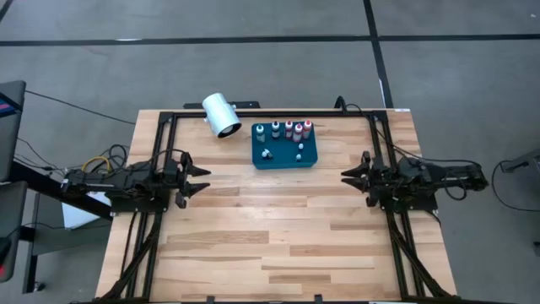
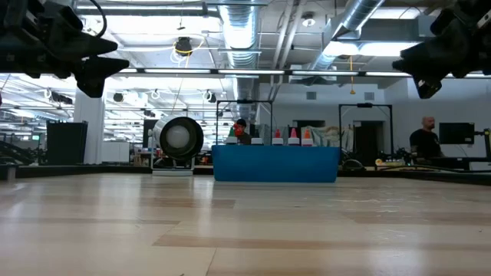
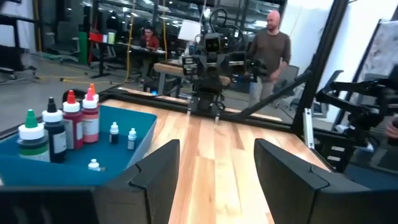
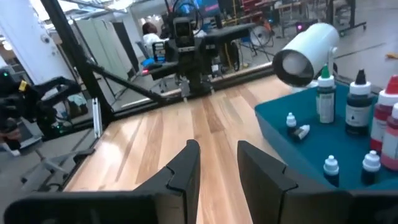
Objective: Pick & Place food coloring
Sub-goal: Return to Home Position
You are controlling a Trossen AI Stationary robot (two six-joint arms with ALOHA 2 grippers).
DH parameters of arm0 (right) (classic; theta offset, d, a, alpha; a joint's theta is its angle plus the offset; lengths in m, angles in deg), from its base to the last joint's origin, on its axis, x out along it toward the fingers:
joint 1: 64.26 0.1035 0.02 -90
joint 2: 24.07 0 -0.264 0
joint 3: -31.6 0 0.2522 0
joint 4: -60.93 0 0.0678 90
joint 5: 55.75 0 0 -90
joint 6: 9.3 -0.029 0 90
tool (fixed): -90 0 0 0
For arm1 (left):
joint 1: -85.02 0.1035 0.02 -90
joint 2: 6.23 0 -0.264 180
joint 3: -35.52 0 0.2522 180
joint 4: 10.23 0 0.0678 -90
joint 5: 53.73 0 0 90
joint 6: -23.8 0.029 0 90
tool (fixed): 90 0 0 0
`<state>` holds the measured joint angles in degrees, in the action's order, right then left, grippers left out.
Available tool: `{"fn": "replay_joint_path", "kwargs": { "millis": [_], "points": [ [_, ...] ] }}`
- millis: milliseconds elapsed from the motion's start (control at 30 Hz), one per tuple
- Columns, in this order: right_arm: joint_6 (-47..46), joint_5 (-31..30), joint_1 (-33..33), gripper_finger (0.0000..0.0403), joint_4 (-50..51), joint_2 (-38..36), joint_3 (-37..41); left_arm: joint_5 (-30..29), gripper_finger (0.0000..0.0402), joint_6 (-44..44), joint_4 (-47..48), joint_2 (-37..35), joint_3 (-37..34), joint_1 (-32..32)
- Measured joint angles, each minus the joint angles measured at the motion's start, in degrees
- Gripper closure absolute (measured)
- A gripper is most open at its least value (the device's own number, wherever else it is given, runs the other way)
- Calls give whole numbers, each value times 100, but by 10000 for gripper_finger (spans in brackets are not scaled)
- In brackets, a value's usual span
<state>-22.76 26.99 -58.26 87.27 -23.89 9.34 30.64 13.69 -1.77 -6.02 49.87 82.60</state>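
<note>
Several small food coloring bottles [image 1: 288,129] with green, dark and red contents stand upright in a row along the far edge of a blue tray [image 1: 278,160]. They also show in the left wrist view [image 3: 71,121] and the right wrist view [image 4: 359,102]. A few tinier white-capped bottles [image 3: 114,132] sit on the tray floor, one lying on its side [image 4: 303,130]. My left gripper [image 1: 205,179] is open and empty at the table's left, above the wood. My right gripper [image 1: 346,176] is open and empty at the table's right. Both hang high in the low view.
A big white cylinder [image 1: 222,115] is held tilted on a stand just left of the tray at the far edge. A black frame [image 1: 270,113] runs around the table. People [image 3: 270,43] stand in the room beyond. Bare wood [image 1: 278,228] lies between the arms and toward the near edge.
</note>
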Motion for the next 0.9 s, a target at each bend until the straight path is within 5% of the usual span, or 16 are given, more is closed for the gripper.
{"fn": "replay_joint_path", "kwargs": {
  "millis": [900],
  "points": [
    [-499,28,373,307,-302,59,434,-85,203,-7,217,6,-15,-2]
  ]
}}
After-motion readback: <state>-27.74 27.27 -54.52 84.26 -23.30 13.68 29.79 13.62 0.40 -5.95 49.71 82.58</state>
